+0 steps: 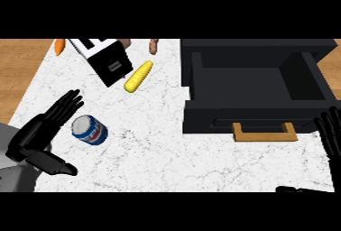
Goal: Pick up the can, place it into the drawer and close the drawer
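Note:
A blue, red and white can point(89, 129) with a silver top stands on the white marble counter point(160, 149), left of centre. My left hand point(41, 131) sits just left of the can, fingers straight and spread, thumb pointing right below it; it does not touch the can. The black drawer point(256, 85) is pulled open at the right, its inside dark and bare, with a tan handle point(264, 133) on its front. My right hand point(329, 135) shows at the right edge beside the drawer's front, fingers straight and upward.
A yellow corn cob point(138, 76) lies at the back near the drawer's left wall. A black-and-white box point(106, 58) lies tilted to the left of it. An orange carrot point(60, 46) and a brown item point(153, 45) sit at the far edge. Wooden floor point(20, 67) shows beyond the counter's left side.

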Controlling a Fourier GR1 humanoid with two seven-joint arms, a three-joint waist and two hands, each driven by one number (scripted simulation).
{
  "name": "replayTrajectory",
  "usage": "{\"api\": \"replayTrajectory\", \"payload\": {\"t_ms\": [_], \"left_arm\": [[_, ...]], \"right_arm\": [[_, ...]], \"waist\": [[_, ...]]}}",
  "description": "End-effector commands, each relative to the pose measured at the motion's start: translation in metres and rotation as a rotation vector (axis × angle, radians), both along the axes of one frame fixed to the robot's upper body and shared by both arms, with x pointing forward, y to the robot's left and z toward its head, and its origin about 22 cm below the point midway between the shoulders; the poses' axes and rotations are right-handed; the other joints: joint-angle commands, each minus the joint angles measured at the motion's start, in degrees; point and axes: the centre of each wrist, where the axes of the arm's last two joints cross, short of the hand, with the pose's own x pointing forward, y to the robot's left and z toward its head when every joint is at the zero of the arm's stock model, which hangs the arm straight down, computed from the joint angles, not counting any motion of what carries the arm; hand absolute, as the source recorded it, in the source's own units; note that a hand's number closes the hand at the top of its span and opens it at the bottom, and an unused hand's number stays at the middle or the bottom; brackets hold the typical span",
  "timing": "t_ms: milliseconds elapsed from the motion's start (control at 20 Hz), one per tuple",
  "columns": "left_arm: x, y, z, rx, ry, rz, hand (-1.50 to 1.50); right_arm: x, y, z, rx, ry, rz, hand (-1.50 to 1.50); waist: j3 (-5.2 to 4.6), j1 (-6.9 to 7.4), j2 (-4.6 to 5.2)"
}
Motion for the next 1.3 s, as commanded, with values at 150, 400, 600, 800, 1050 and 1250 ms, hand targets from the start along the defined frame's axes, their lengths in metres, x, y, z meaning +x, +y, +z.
{"api": "replayTrajectory", "payload": {"t_ms": [150,400,600,800,1050,1250], "left_arm": [[0.01,0.002,-0.035,0.017,0.029,0.018,-1.5],[-0.003,0.044,-0.04,0.011,0.006,0.018,-1.5],[0.004,0.039,-0.065,0.035,0.016,0.014,-1.5],[-0.001,0.059,-0.066,0.034,0.047,0.009,-1.5],[0.018,0.042,-0.076,0.039,0.061,0.009,-1.5],[0.016,0.047,-0.093,0.023,0.068,0.061,-1.5]], "right_arm": [[-0.007,0.001,-0.004,-0.012,0.005,0.013,-1.5],[-0.001,-0.004,-0.001,-0.009,-0.003,-0.003,-1.5],[-0.014,-0.003,-0.002,-0.028,-0.019,0.002,-1.5],[-0.003,-0.005,0.004,-0.016,-0.018,0.002,-1.5],[0.011,0.006,-0.016,-0.019,-0.013,0.002,-1.5],[-0.004,0.018,0.01,0.007,-0.03,0.006,-1.5]], "waist": [[0.0,-0.16,0.02],[0.0,0.01,0.0],[-0.02,-0.34,0.05],[-0.01,-0.15,0.06],[-0.01,-0.14,0.1],[-0.08,-0.73,0.22]]}}
